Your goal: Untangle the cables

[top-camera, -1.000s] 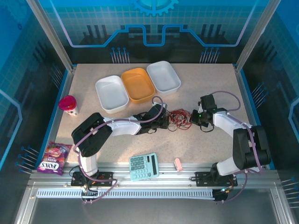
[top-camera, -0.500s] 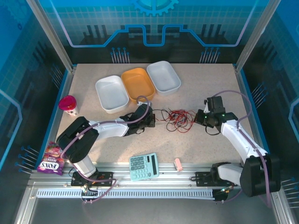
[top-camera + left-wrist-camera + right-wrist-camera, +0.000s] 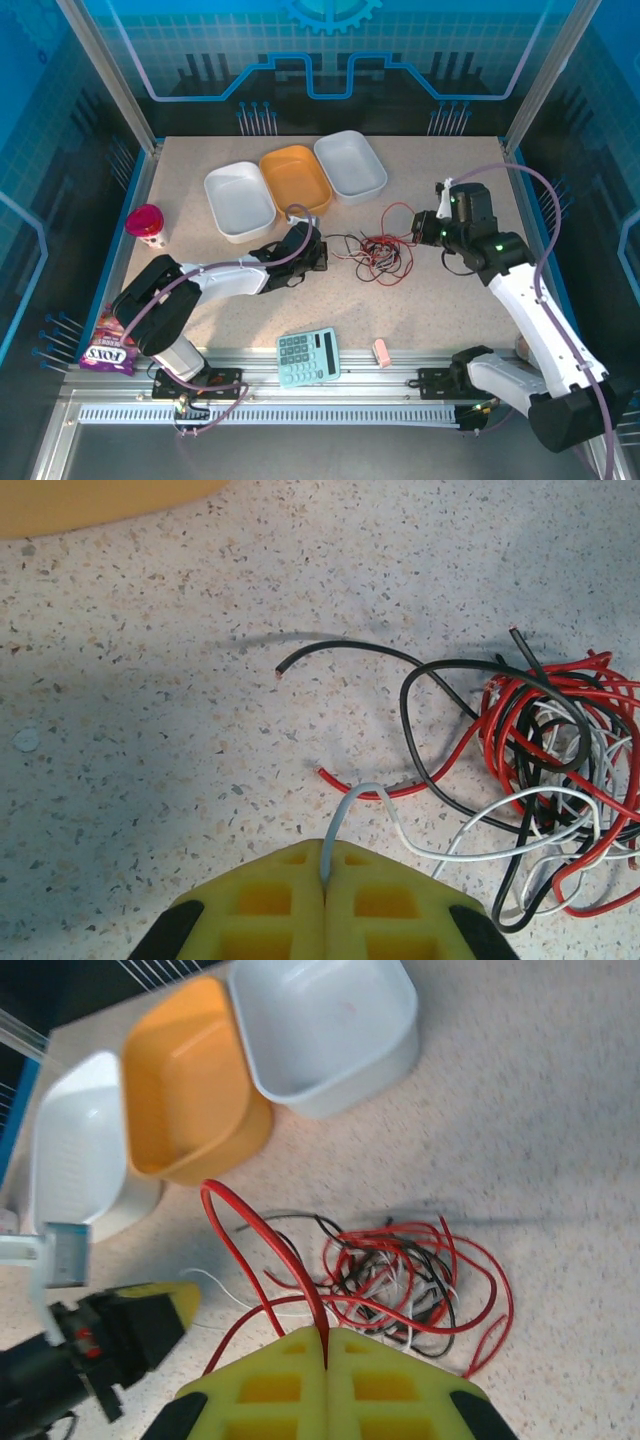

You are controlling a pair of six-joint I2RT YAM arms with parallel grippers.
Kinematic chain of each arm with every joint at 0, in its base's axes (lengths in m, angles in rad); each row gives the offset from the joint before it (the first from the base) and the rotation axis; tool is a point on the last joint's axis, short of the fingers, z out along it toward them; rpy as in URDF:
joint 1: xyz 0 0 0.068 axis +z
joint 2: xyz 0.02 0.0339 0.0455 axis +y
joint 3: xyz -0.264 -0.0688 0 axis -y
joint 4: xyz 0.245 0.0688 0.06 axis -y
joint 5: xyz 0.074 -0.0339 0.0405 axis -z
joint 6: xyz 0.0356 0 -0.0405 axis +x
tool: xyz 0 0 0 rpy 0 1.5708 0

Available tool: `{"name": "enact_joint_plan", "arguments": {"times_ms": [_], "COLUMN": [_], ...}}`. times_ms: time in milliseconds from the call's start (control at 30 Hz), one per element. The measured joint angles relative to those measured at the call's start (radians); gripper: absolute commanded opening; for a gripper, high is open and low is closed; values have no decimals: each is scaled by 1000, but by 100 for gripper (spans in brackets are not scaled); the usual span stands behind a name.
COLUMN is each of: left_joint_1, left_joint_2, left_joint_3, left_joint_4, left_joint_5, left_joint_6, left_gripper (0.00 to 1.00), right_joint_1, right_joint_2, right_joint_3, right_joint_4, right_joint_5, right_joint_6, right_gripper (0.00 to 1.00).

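Where the speckled bench [image 3: 440, 300] lies bare in front of the orange tub [image 3: 295, 182], the cables [image 3: 378, 250] rest in a loose red, black and whitish tangle. Then the left jaws, just nearer than the tub, pinched together on a whitish wire [image 3: 362, 786]. Last, the right jaws, to the tub's right past the tangle, pinched on a red wire [image 3: 290, 1260] arching upward.

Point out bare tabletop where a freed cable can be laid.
Bare: the far right corner beside the rightmost white tray; the near strip between the cables and the calculator. Crowded: mid-table around the cables.
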State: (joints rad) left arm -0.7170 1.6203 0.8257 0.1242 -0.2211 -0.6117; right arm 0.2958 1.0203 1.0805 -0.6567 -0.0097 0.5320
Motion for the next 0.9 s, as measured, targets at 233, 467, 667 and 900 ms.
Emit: {"name": "enact_joint_plan", "arguments": {"times_ms": [233, 467, 667, 900], "left_joint_1": [0, 0, 0, 0], "left_joint_2": [-4, -11, -11, -11], "left_joint_3": [-24, -27, -32, -32], "left_joint_4": [0, 9, 19, 34], "left_joint_5": [0, 0, 0, 1], "left_joint_6": [0, -1, -14, -19], "left_gripper": [0, 0, 0, 0], "right_joint_1": [39, 58, 60, 66], "right_joint_2": [-6, 27, 58, 155], "right_joint_3": [181, 422, 558, 734], "right_joint_4": [-61, -125, -146, -167], "right_joint_5": [40, 82, 113, 110], "right_joint_6": [-48, -114, -159, -208], "right_gripper": [0, 0, 0, 0]}}
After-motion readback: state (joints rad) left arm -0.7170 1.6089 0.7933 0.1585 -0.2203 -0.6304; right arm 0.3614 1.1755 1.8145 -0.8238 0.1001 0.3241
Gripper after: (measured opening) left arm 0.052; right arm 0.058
